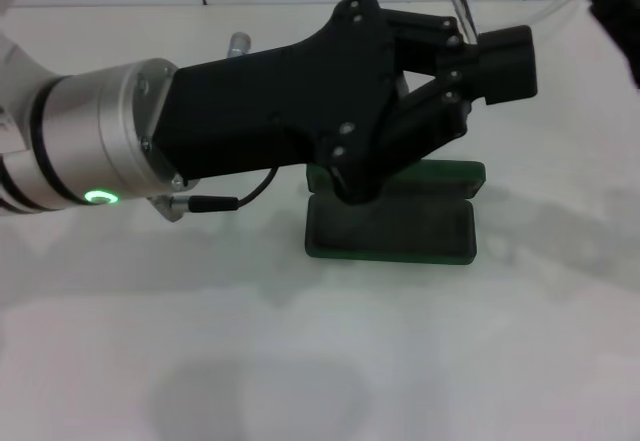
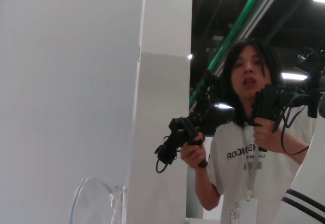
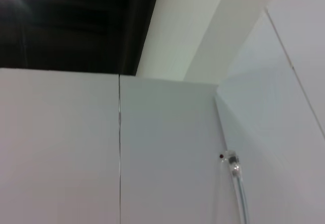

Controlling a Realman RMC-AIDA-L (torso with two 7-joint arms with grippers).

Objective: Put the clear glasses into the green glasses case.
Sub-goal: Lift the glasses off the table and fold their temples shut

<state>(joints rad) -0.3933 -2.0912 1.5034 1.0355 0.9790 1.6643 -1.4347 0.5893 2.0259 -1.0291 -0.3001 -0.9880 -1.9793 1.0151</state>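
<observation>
Two pincers raised, clear glasses [image 1: 462, 6] held aloft above the open green glasses case [image 1: 392, 228].

Left pincer [image 1: 500, 61] reaches across from the robot's left, fingers closed onto the glasses near one thin clear arm; a lens edge shows in the left wrist view. Right pincer [image 1: 610, 1] sits at the far right edge, mostly out of frame; cannot tell its finger state, though it likely grips the other end. Case lies on the white surface [image 1: 300, 361], lid back, long axis left-right, directly below and nearer than the glasses. Judgement: next move needs descent, glasses' length aligned with the tray.
</observation>
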